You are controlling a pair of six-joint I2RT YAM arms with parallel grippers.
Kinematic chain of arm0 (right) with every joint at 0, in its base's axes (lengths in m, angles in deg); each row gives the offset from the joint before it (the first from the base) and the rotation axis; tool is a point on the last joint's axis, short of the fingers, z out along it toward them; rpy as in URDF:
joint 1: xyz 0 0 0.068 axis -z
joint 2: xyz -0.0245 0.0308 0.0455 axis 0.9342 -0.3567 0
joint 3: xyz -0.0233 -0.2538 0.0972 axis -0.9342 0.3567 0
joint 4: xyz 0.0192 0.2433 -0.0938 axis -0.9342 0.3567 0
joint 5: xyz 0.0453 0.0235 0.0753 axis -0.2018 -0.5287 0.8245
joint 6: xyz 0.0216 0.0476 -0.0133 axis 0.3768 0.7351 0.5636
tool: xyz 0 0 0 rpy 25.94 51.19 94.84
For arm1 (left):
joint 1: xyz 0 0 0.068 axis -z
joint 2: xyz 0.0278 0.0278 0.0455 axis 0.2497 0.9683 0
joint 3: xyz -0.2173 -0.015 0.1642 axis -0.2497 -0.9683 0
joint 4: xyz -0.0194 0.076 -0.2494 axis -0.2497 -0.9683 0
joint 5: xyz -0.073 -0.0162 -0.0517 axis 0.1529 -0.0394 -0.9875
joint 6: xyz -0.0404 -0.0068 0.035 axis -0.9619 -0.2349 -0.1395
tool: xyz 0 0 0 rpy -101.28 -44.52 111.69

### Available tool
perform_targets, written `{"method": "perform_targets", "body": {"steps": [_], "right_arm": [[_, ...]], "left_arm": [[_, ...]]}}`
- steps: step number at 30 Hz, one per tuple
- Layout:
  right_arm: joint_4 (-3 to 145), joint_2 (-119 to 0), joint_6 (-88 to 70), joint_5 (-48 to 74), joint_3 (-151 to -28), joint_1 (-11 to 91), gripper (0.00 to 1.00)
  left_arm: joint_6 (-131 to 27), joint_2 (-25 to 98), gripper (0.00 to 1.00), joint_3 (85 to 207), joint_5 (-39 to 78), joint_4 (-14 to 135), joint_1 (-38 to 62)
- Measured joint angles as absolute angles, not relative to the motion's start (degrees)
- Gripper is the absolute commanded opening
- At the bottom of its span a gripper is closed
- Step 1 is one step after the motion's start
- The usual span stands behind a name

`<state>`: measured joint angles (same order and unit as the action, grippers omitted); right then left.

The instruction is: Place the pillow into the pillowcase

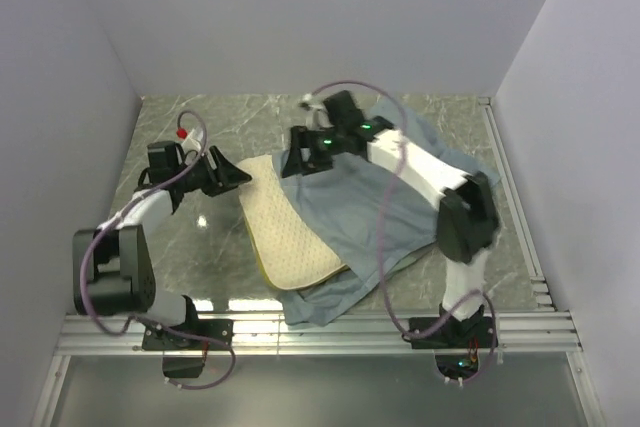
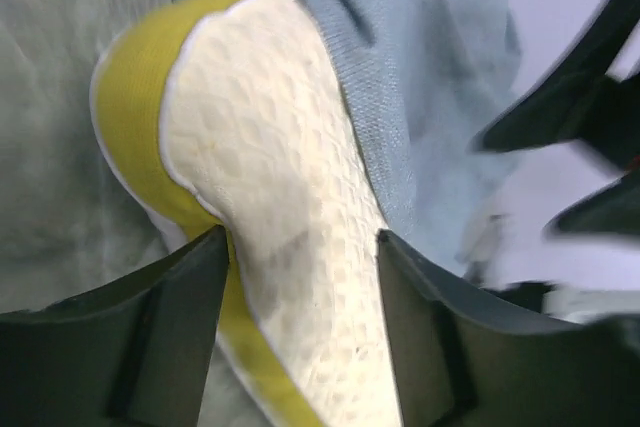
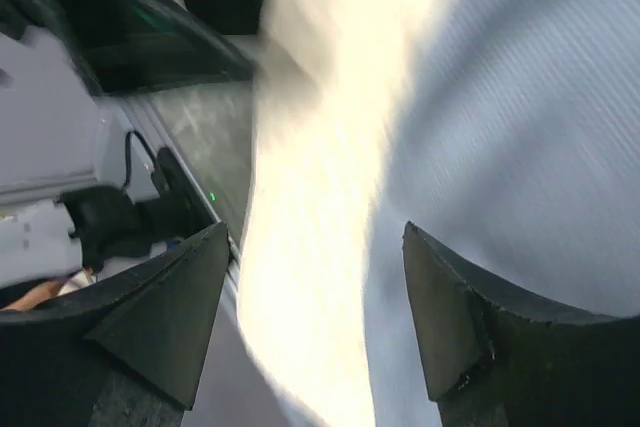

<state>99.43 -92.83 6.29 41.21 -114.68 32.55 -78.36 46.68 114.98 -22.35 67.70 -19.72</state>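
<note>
The pillow (image 1: 285, 227) lies on the table with its cream dimpled face up and its yellow side edge along the near left. Its right part is under the blue-grey pillowcase (image 1: 400, 197), which spreads to the right. My left gripper (image 1: 240, 175) is open at the pillow's far left corner. In the left wrist view the gripper (image 2: 300, 247) has the pillow (image 2: 270, 167) running between its spread fingers, with the pillowcase (image 2: 420, 77) beyond. My right gripper (image 1: 288, 162) is open at the pillow's far edge. In the blurred right wrist view the gripper (image 3: 315, 237) hangs over the pillow (image 3: 310, 197) and the pillowcase (image 3: 520, 127).
The table is a green-grey marbled surface (image 1: 190, 237) enclosed by white walls on three sides. A metal rail (image 1: 330, 325) runs along the near edge where the arm bases are bolted. A track (image 1: 515, 197) runs down the right side.
</note>
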Motion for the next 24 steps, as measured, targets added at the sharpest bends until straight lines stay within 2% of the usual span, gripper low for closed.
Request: {"method": "perform_targets", "body": {"steps": [1, 2, 6, 8, 10, 13, 16, 20, 23, 24], "right_arm": [[100.0, -88.3, 5.7, 40.3, -110.5, 34.0, 0.78], [100.3, -84.1, 5.3, 39.5, -107.1, 35.5, 0.78], [100.7, -62.1, 2.8, 35.4, -94.4, 43.8, 0.78], [100.3, -54.7, 1.0, 34.0, -89.6, 45.8, 0.77], [100.9, -49.9, -0.9, 32.7, -84.2, 46.6, 0.76], [103.4, -49.6, -3.6, 30.7, -78.2, 48.4, 0.76], [106.0, -56.0, -6.2, 28.0, -74.0, 51.6, 0.75], [107.9, -64.7, -8.0, 26.1, -71.8, 54.1, 0.73], [108.2, -69.7, -8.2, 26.1, -74.5, 54.1, 0.72], [108.4, -71.7, -8.3, 26.1, -76.7, 54.1, 0.72]], "left_arm": [[-71.4, 44.5, 0.73, 117.6, -22.3, 61.3, -20.1], [-65.2, 42.7, 0.88, 119.8, -21.8, 56.7, -20.3], [-39.5, 33.5, 0.9, 127.0, -18.5, 41.0, -18.9], [-30.0, 29.3, 0.91, 127.6, -15.8, 36.1, -14.3], [-20.9, 24.8, 0.92, 126.6, -12.7, 31.5, -5.1], [-12.2, 19.6, 0.93, 121.8, -8.6, 27.5, 9.4], [-7.1, 17.5, 0.93, 116.0, -2.8, 25.6, 23.3], [-4.2, 20.2, 0.93, 110.4, 5.2, 26.7, 34.5], [-2.9, 25.8, 0.82, 108.7, 11.5, 31.1, 39.0], [-2.8, 28.4, 0.66, 108.7, 13.3, 33.0, 39.7]]}}
